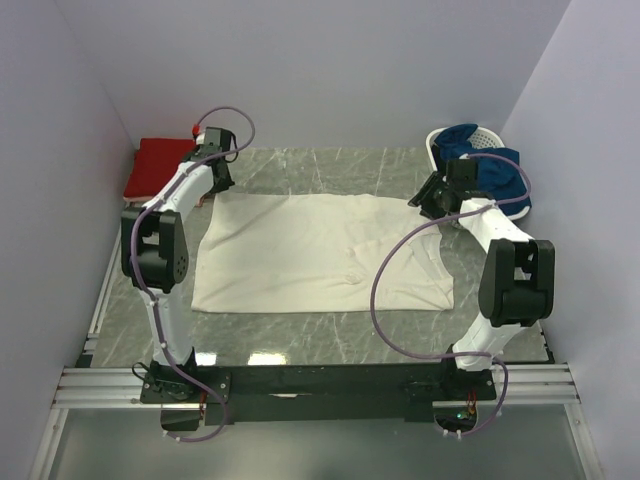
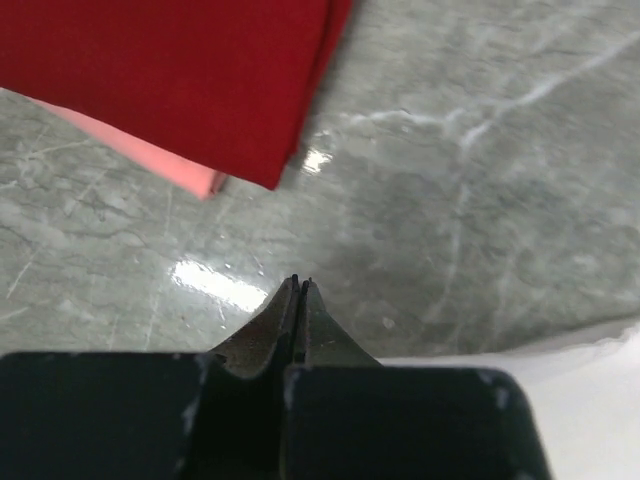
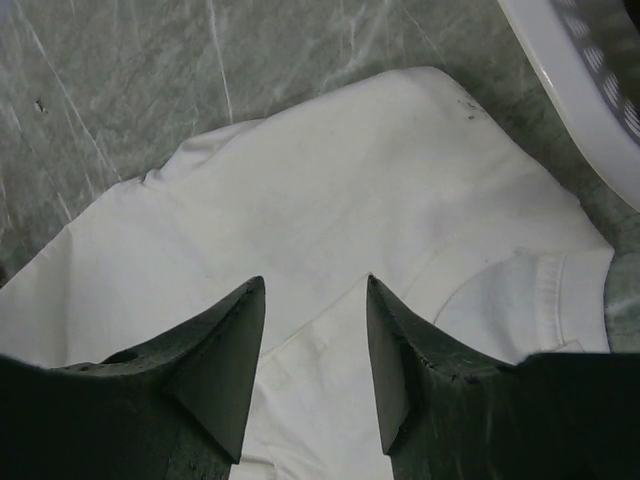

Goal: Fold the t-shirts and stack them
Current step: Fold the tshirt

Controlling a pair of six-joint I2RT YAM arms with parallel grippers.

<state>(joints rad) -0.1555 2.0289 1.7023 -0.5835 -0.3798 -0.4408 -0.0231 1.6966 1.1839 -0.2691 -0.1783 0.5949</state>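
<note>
Hovering spread over cream t-shirt [image 1: 320, 250]: right pincer [image 3: 314, 283]; left pincer [image 2: 300, 283] closed.

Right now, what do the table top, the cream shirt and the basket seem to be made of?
Table top: marble-look grey surface, glossy, with glare spots; perhaps laminate. Cream t-shirt: soft matte cloth, with wrinkles and stitched hems. Basket: white moulded plastic, probably, smooth with slots.

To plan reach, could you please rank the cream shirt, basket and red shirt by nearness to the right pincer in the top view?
1. Cream shirt, directly under the right pincer.
2. Basket, just behind it, far right.
3. Red shirt, far left corner.
</note>
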